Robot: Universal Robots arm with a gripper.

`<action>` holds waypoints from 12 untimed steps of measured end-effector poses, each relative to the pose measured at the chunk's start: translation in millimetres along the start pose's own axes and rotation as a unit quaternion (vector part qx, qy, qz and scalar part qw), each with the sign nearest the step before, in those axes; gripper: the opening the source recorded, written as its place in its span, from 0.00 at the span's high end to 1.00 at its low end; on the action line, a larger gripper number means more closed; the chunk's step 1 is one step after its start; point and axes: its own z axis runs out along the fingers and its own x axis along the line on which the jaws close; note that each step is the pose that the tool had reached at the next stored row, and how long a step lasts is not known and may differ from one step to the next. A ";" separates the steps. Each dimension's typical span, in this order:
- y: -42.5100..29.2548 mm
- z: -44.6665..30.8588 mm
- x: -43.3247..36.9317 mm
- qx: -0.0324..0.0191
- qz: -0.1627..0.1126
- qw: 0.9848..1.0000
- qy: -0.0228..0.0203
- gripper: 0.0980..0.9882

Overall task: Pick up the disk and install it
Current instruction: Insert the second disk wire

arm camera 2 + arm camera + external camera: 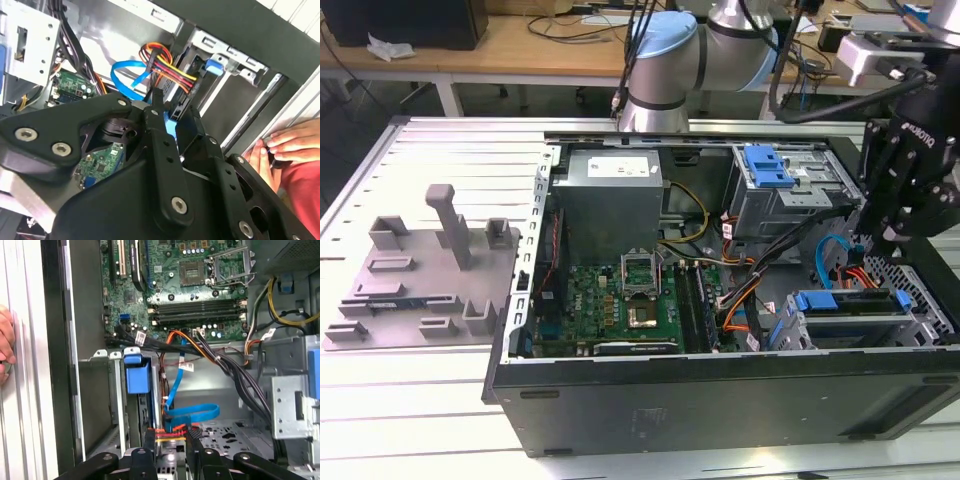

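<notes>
Exterior view: open computer case (720, 390) on a slatted metal table (450, 150), desks behind; gripper (910, 215) partly cut off above the disk (850, 303); whether its fingers grip anything, I cannot tell.

Silver arm (745, 30) with pale-blue joint caps; black gripper (172, 127) linkages studded with silver screws.

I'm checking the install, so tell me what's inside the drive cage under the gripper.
The disk sits in the drive cage, its blue carrier showing. The gripper and the red and yellow cables cover its lower part.
</notes>
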 end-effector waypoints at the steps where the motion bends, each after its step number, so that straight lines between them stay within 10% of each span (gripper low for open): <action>1: 1.0 1.4 -0.1 0.000 0.000 1.000 0.001 0.68; 9: 3.6 15.4 -1.6 -0.007 -0.001 1.000 0.008 0.78; 12: 3.7 11.8 2.5 -0.007 0.001 1.000 0.002 0.78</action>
